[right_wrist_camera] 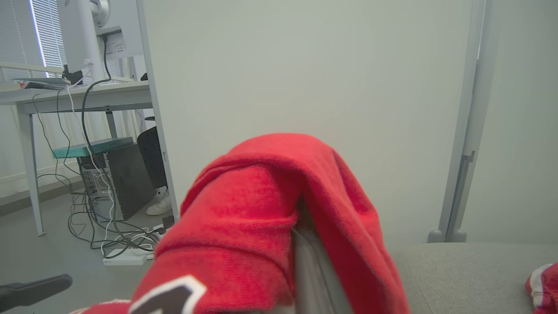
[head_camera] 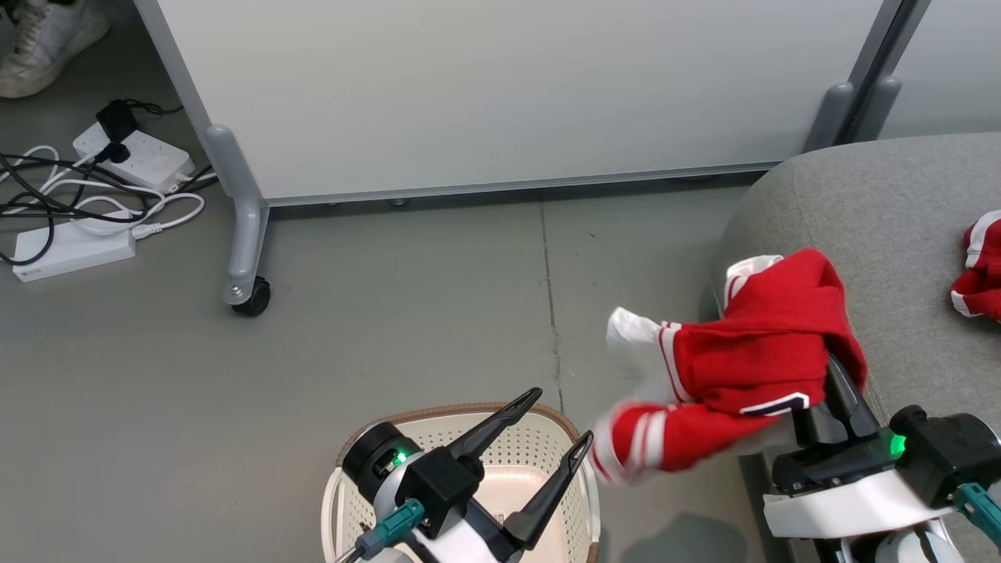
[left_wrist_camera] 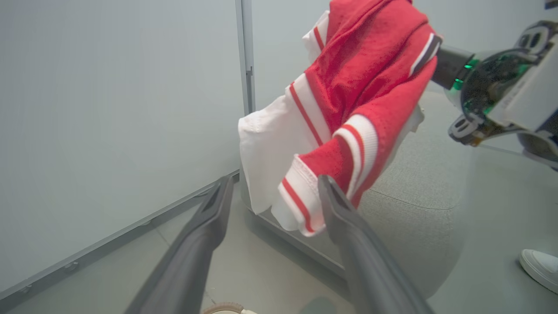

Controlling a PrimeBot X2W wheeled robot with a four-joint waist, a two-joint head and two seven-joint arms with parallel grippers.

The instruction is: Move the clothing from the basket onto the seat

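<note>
Our head camera looks steeply down at the floor [head_camera: 407,297], facing the partition panel [head_camera: 508,94] on the far side, with the basket [head_camera: 508,452] at the near edge and the seat [head_camera: 884,227] at the right. Our left wrist camera sits low, just above the basket, and looks along the left end effector [left_wrist_camera: 275,179] up and rightward toward the same panel and seat. Our right wrist camera looks almost level along the right end effector [right_wrist_camera: 305,248] toward the far panel, so close to the red garment [right_wrist_camera: 253,209] that cloth covers the middle of its picture. All three views share that garment, the panel and the seat.
</note>
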